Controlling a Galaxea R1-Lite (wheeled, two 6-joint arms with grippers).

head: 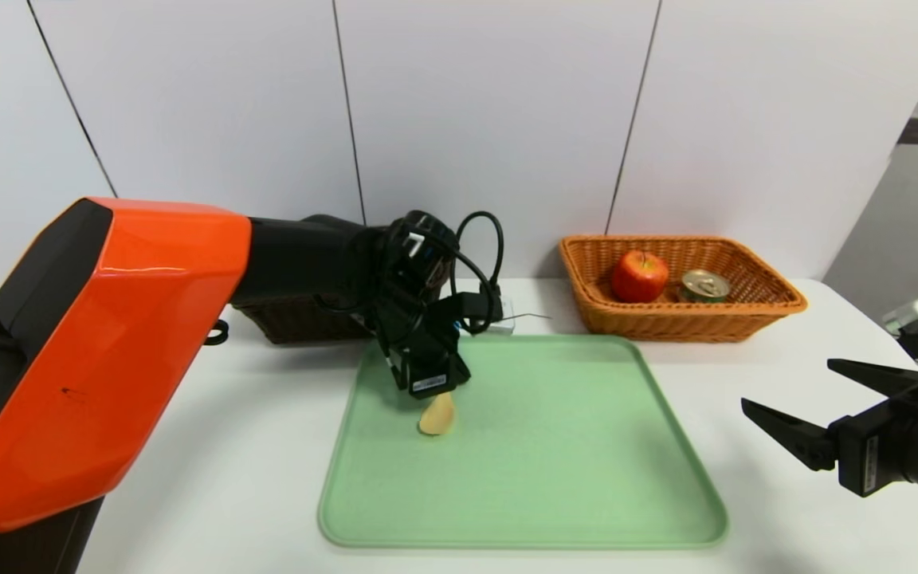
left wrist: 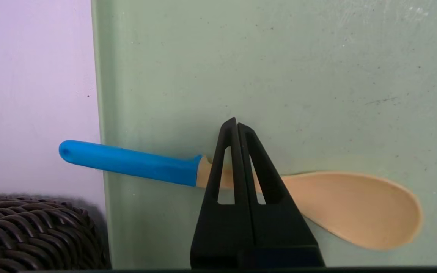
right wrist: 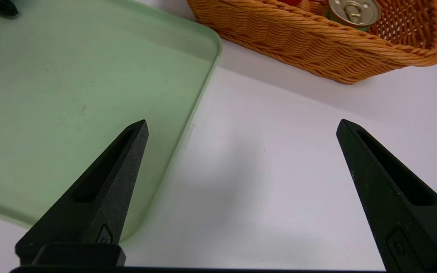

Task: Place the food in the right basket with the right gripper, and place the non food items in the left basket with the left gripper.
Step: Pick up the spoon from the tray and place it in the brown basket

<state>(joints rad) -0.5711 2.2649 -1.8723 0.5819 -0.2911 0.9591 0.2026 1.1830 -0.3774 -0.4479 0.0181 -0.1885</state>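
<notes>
Left wrist view, spoon: the spoon (left wrist: pixel 241 189) lies flat on the green tray (left wrist: pixel 317 76), blue handle jutting past the tray's edge, pale yellow bowl smooth and shallow
My left gripper (left wrist: pixel 237 123): prongs pressed together over the spoon's neck; no hold on it
Done: apple (head: pixel 639 276) and tin (head: pixel 704 285) sit in the right basket (head: pixel 778 307)
Left: spoon goes into the dark left basket (left wrist: pixel 32 231)
My right gripper (head: pixel 786 402): spread wide, empty, parked off the tray

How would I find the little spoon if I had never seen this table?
Look at the green tray in the middle of the white table. Near its far left corner lies the spoon, its neck under the left gripper. Nothing else has its blue handle and pale yellow bowl.
</notes>
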